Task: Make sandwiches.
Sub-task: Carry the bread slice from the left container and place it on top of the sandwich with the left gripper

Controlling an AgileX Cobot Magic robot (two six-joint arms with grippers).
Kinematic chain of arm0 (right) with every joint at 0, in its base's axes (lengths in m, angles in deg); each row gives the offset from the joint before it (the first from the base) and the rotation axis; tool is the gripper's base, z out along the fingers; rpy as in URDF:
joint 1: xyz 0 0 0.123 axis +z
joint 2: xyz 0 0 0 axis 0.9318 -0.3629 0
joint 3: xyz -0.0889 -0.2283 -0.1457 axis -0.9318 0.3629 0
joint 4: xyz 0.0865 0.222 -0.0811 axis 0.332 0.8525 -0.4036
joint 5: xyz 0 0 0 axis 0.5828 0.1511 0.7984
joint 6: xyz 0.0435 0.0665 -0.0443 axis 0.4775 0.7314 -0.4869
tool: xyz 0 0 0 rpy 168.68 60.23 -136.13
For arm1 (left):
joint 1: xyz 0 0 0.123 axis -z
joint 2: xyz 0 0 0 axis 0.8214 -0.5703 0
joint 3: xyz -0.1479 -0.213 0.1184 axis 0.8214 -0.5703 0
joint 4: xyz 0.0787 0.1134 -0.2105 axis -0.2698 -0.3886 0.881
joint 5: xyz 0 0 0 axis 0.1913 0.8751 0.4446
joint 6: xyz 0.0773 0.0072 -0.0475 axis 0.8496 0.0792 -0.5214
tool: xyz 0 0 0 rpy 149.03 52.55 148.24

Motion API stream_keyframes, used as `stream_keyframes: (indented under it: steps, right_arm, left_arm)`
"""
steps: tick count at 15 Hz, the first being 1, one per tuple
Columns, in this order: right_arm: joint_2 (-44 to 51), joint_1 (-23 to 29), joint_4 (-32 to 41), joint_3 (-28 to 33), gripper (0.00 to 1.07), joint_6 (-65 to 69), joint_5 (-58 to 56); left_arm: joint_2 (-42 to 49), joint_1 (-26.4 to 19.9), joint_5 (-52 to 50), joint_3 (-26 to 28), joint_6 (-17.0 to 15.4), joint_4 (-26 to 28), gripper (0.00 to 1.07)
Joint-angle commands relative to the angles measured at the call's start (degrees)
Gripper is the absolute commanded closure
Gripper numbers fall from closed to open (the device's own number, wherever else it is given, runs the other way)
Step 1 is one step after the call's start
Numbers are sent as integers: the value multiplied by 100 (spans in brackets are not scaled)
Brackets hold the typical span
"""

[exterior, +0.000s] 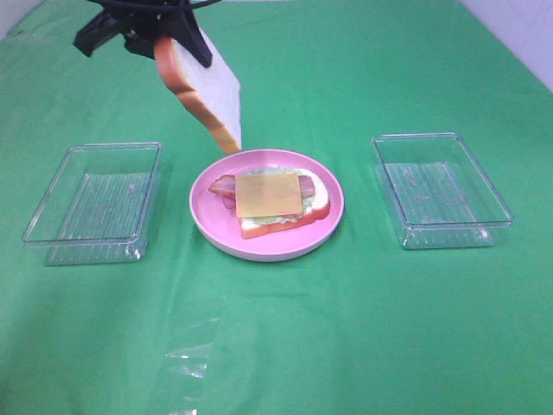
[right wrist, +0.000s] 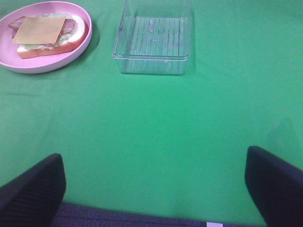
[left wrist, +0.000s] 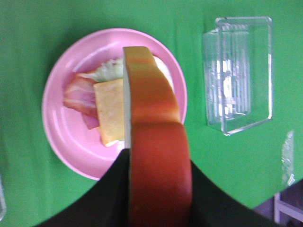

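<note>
An open sandwich (exterior: 278, 204) lies on a round pink plate (exterior: 216, 232): a bread slice under lettuce, bacon strips and a yellow cheese square (exterior: 269, 194). My left gripper (exterior: 169, 41) is shut on a second bread slice (exterior: 204, 88) and holds it in the air, tilted, behind and left of the plate. In the left wrist view the held slice (left wrist: 152, 142) hangs edge-on over the plate (left wrist: 66, 137). My right gripper (right wrist: 154, 187) is open and empty, high over the green cloth, with the sandwich (right wrist: 47, 35) far off.
A clear plastic tray (exterior: 97, 201) stands left of the plate and another (exterior: 441, 188) to its right; both are empty. The right tray also shows in the left wrist view (left wrist: 239, 71) and the right wrist view (right wrist: 154, 40). A green cloth covers the table.
</note>
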Motion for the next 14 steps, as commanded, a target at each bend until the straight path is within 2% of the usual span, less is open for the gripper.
stream_keyframes:
  steps: [1, 3, 7, 12, 14]
  right_arm:
    - [189, -34, 23, 17, 9, -40, 29]
    - [189, -34, 23, 17, 9, -40, 29]
    - [189, -34, 23, 17, 9, -40, 29]
    - [189, -34, 23, 17, 9, -40, 29]
    - [189, -34, 23, 17, 9, -40, 29]
  left_arm:
    - [-298, 57, -74, 23, 458, 877, 87]
    - [-476, 149, -97, 23, 602, 1020, 87]
    - [-945, 447, -682, 23, 607, 1020, 87]
    - [-1318, 476, -1014, 23, 286, 1175, 87]
    - [-1455, 476, -980, 23, 286, 1169, 87]
